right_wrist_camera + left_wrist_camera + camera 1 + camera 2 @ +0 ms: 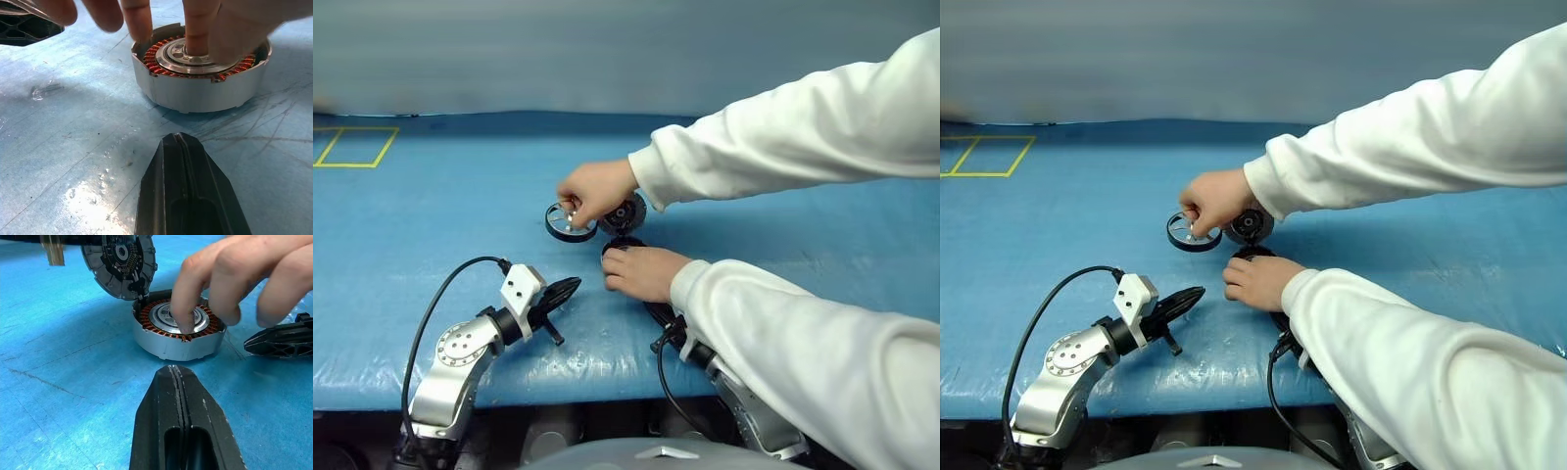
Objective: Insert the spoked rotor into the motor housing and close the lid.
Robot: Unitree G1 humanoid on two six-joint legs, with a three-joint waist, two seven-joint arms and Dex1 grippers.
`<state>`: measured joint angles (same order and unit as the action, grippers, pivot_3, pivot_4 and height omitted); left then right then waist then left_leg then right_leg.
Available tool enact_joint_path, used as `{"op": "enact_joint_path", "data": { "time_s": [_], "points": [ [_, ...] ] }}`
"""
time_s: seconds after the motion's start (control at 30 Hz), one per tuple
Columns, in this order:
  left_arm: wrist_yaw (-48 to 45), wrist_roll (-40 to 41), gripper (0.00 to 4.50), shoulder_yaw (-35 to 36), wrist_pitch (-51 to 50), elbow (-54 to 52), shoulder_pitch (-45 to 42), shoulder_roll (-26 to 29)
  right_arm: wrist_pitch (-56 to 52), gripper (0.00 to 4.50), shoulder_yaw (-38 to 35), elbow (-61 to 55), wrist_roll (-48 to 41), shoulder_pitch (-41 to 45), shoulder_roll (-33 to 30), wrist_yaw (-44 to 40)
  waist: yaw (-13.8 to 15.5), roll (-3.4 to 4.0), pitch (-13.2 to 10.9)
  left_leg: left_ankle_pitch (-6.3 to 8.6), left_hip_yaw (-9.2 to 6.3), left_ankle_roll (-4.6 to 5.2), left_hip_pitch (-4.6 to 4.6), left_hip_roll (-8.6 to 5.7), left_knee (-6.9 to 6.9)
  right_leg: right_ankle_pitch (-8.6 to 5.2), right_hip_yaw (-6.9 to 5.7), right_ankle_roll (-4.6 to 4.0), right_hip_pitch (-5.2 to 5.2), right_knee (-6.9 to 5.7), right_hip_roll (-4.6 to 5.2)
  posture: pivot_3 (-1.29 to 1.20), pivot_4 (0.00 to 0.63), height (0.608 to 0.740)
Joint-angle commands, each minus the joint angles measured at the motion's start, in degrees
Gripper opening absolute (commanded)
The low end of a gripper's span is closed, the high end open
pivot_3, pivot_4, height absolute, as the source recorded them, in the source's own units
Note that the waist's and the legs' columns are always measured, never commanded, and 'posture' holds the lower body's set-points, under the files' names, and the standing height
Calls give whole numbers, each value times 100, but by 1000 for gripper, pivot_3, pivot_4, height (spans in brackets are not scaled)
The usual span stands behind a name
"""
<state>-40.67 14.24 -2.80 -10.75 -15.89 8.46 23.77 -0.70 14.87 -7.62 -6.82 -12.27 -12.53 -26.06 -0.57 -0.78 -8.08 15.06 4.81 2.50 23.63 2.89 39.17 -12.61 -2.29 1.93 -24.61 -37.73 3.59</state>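
The motor housing [171, 345] sits on the blue table with its copper winding ring facing up. A person's hand [641, 272] rests on it, one finger on the silver centre. The lid [117, 259] stands tilted up from the housing's far edge, showing its striped inner face. The person's other hand [595, 191] holds the spoked rotor [570, 223] just to the left of the lid. My left gripper [570, 286] is shut and empty, left of and nearer than the housing. My right gripper [180, 139] is shut and empty just in front of it, largely under the person's sleeve in the head views.
Two white-sleeved arms [803, 137] reach in from the right across the table. A blue mat [431, 225] covers the table, with a yellow marked rectangle [354, 147] at the far left. A black cable [440, 294] loops over my left arm.
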Motion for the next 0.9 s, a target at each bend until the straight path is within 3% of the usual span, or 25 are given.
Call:
{"op": "enact_joint_path", "data": {
  "time_s": [0.03,0.9],
  "points": [
    [24,87,14,29,32,-232,18,29,18,0,-20,-184,-5,45,1,-22,0,0,0,0,0,0,1,0,0,0,0,0,1,0,0,0,150,740],
    [-41,205,14,62,180,-37,100,62,1,0,-17,-218,37,-5,2,-15,0,2,-2,0,-1,0,-1,0,0,-1,-1,0,-2,1,1,0,150,740]
  ]
}}
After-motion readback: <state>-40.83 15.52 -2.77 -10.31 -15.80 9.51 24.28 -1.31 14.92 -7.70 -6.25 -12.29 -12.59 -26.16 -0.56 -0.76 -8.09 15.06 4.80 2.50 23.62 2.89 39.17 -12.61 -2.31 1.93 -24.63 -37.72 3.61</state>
